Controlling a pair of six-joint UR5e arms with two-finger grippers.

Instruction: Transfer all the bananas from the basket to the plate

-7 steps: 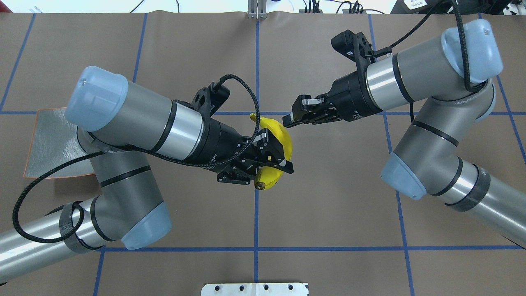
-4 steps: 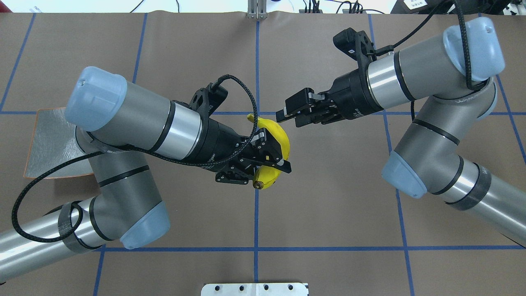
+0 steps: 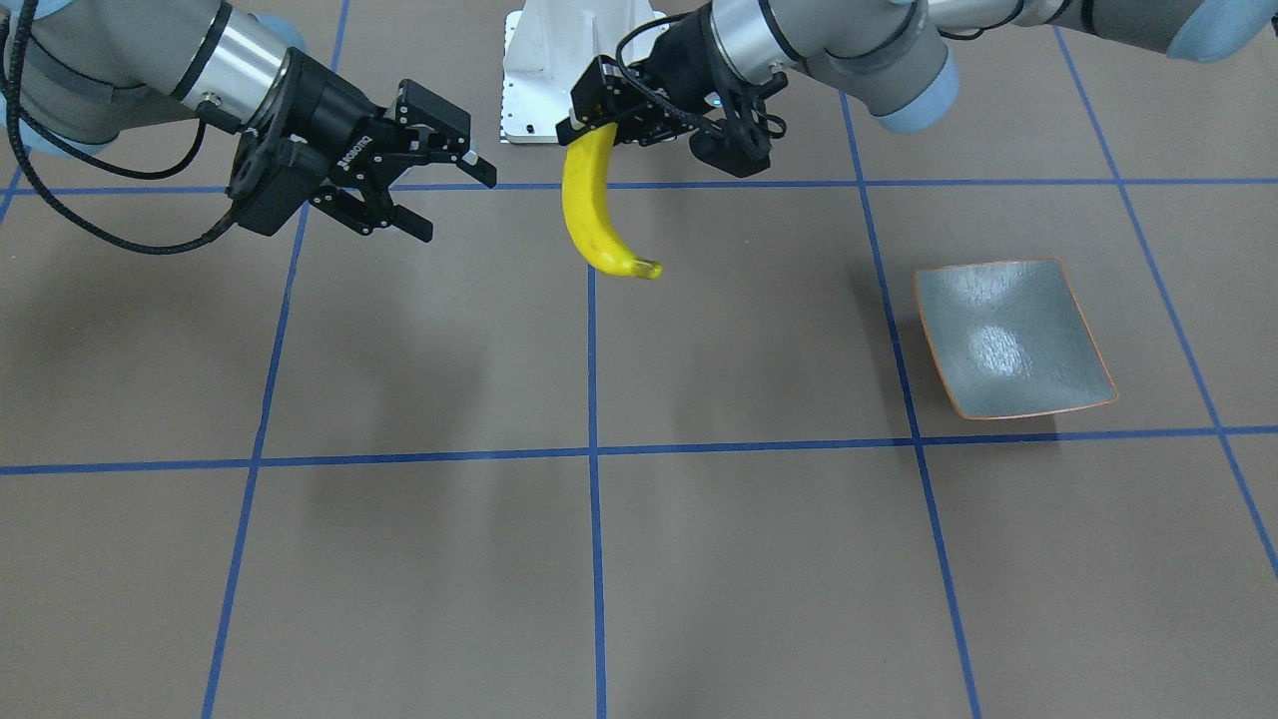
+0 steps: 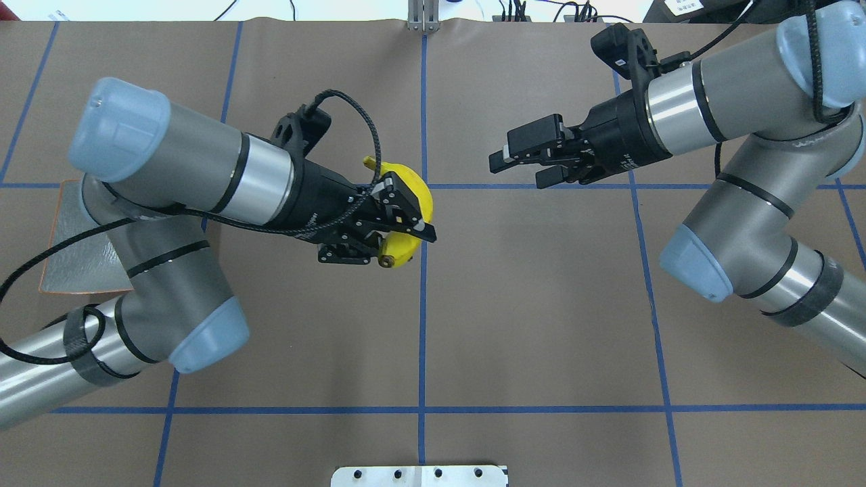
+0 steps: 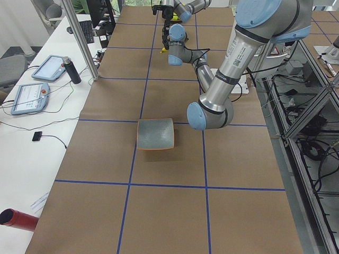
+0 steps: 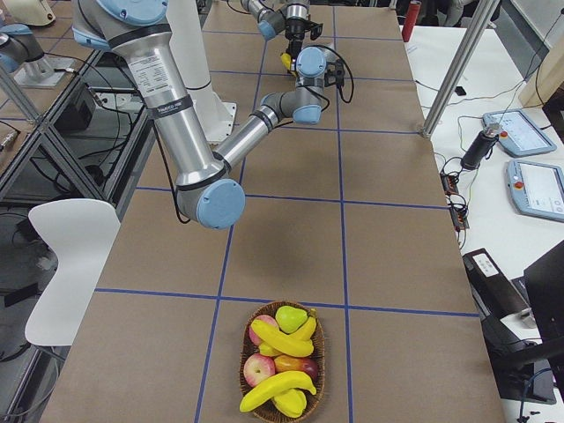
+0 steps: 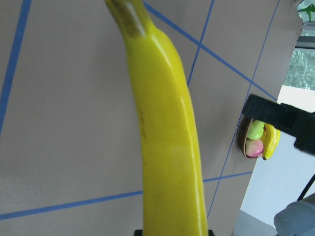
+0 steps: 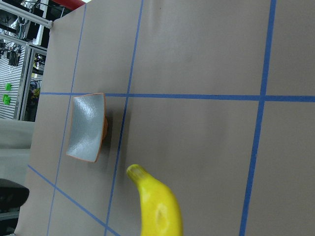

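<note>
My left gripper (image 4: 402,237) is shut on one end of a bright yellow banana (image 4: 413,196), which hangs above the table's middle (image 3: 591,215). That banana fills the left wrist view (image 7: 167,147). My right gripper (image 4: 517,171) is open and empty, off to the banana's right (image 3: 457,205). The grey-green plate (image 3: 1008,340) with an orange rim lies empty, and in the overhead view my left arm half covers the plate (image 4: 64,237). The wicker basket (image 6: 317,374) at the table's right end holds more bananas (image 6: 282,339).
Apples and a pear share the basket with the bananas. A white base plate (image 3: 559,60) sits at the robot's side of the table. Blue tape lines cross the brown table cover. Tablets and a dark bottle (image 5: 71,70) lie on the side bench.
My left gripper has carried the banana to the left, toward the plate's side. My right gripper has drawn back to the right, away from the banana.
</note>
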